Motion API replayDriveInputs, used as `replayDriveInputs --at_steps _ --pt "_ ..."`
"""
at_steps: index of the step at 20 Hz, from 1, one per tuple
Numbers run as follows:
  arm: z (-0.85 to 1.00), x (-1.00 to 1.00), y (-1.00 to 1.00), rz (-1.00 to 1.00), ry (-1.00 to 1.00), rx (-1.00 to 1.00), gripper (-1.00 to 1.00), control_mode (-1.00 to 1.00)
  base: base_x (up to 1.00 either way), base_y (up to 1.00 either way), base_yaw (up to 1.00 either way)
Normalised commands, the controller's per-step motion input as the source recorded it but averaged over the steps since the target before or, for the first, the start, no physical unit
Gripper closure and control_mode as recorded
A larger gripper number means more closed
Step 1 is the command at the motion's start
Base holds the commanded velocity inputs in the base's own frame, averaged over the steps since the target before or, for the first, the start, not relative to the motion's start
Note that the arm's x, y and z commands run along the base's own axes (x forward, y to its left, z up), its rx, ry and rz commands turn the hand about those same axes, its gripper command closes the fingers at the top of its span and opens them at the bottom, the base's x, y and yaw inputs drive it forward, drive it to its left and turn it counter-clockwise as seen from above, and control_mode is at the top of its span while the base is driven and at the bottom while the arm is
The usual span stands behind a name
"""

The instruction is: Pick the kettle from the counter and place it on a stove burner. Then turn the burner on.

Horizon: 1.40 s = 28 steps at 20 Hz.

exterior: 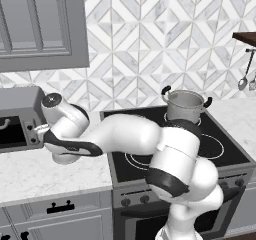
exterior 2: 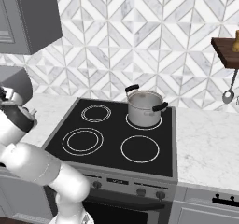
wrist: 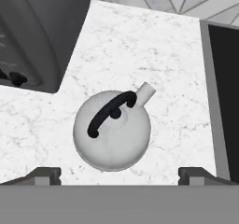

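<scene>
From above, in the hand view, the small silvery-white kettle (wrist: 112,130) sits upright on the white marble counter (wrist: 154,45). Its black arched handle (wrist: 108,112) runs diagonally and its short spout (wrist: 145,92) points toward the upper right. My gripper (wrist: 122,175) hangs above it and is open. The dark fingertips (wrist: 44,174) stand wide apart, left and right of the kettle's near side, with nothing between them. The stove burner (exterior 2: 83,141), the largest double ring, is at the cooktop's front left, and my arm partly covers the burner (exterior: 133,160) in the left base view.
A steel pot (exterior 2: 144,107) with two black side handles stands on the back right ring. A dark grey appliance (wrist: 37,31) sits on the counter close to the kettle's left. The cooktop edge (wrist: 224,101) lies right of the kettle. Stove knobs (exterior 2: 140,192) line the front panel.
</scene>
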Motion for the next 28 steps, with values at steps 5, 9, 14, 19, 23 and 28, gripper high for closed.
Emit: replayDriveInputs --at_steps 5,9,14,19,23,28 --pt "-0.38 0.37 0.07 -0.06 0.0 -0.02 -1.0 -1.0 0.0 0.0 0.0" --pt "-0.26 0.44 0.14 -0.06 0.01 0.0 -1.0 -1.0 0.0 0.0 0.0" --pt "-0.1 0.37 0.24 -0.06 0.02 -0.01 -1.0 -1.0 0.0 0.0 0.0" --pt "-0.25 0.21 0.16 -0.05 0.07 -0.01 1.0 -1.0 0.0 0.0 0.0" --pt "-0.49 0.01 0.0 -0.06 0.05 -0.01 1.0 -1.0 0.0 0.0 0.0" --pt "-0.21 0.0 -0.02 -0.01 -0.01 0.0 1.0 -1.0 0.0 0.0 0.0"
